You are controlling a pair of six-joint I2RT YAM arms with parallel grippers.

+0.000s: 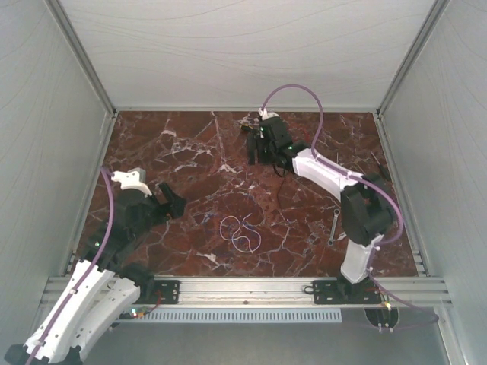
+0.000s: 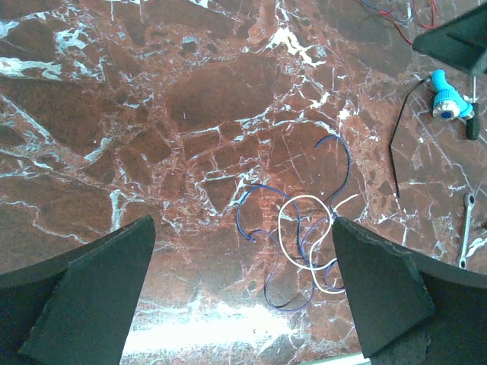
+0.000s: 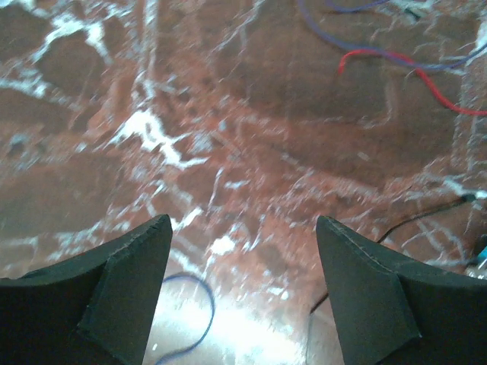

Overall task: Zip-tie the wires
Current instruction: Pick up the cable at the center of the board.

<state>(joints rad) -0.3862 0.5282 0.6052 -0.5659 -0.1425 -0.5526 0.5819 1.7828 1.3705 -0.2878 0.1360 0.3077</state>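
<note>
left claw (image 1: 169, 204): mine, released, wide, nothing inside | right claw (image 1: 257, 152): mine, fingers apart, nothing between them, over far part of desk (image 1: 190, 152) | wires (image 1: 240, 232): lying loose on desk, front middle, apart from both claws

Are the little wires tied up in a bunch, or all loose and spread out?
Loose and spread out. The wires lie in open, sprawling loops flat on the marble table, with no tie around them.

The white-veined red-brown marble table (image 1: 190, 152) carries the wires (image 1: 240, 230), loosely looped. Right of the wires lies a small wrench (image 1: 333, 226); farther back and right, a blue-handled tool (image 2: 445, 97) beside a thin black strip (image 2: 394, 152).
</note>
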